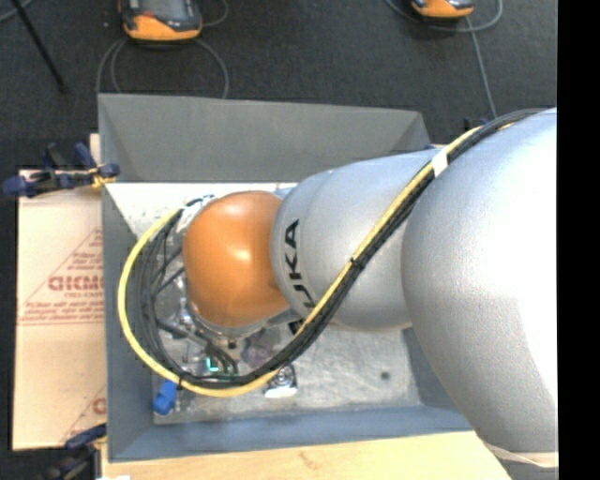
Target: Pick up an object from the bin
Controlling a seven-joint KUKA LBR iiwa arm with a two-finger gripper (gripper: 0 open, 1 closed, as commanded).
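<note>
Over the bin's (pixel 262 141) left half the orange cover (pixel 230 258) hides the jaws, whose opening cannot be told; the arm (pixel 450 253) should lift straight up.

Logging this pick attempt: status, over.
Gripper low in bin, view-left half, beneath orange wrist cover. Small blue thing in lower-left corner, apart from it. Arm covers most of the floor.

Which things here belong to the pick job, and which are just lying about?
Job:
- grey bin
- arm, its orange wrist cover low over the bin's left half
- small blue thing, lower-left bin corner
- small pale thing by the yellow cable

Lying about:
- orange-and-black item on the dark floor beyond the bin
- second one, top right
</note>
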